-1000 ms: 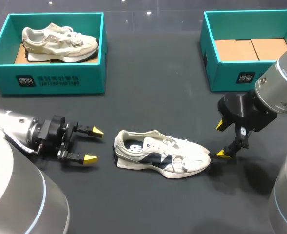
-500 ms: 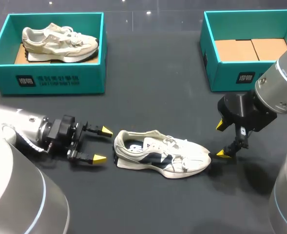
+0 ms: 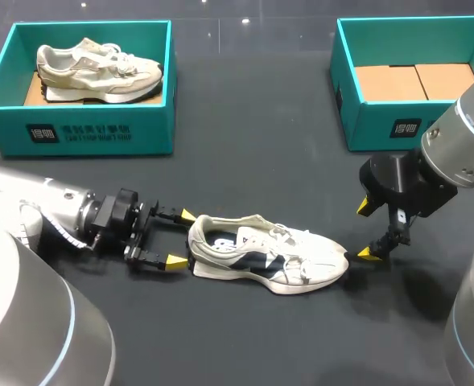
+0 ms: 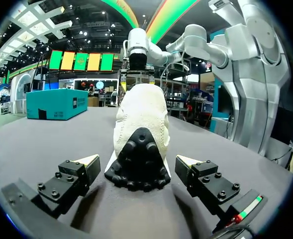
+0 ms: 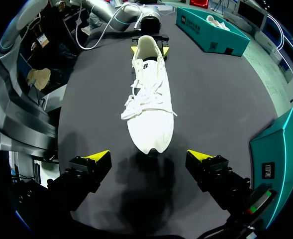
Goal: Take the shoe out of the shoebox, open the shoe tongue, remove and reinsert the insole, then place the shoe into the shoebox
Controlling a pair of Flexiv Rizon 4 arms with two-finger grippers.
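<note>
Dark table (image 3: 253, 161), shoe (image 3: 265, 256) ctr, teal box L (image 3: 84, 133), teal box R (image 3: 381, 129)

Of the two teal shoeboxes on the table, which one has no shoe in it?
The right shoebox in the head view: only brown cardboard shows inside it. The left shoebox holds a beige shoe.

Robot test bench, dark table (image 3: 253, 161), left arm (image 3: 51, 213), right arm (image 3: 462, 153), empty teal shoebox (image 3: 397, 129), loose shoe (image 3: 265, 257).
</note>
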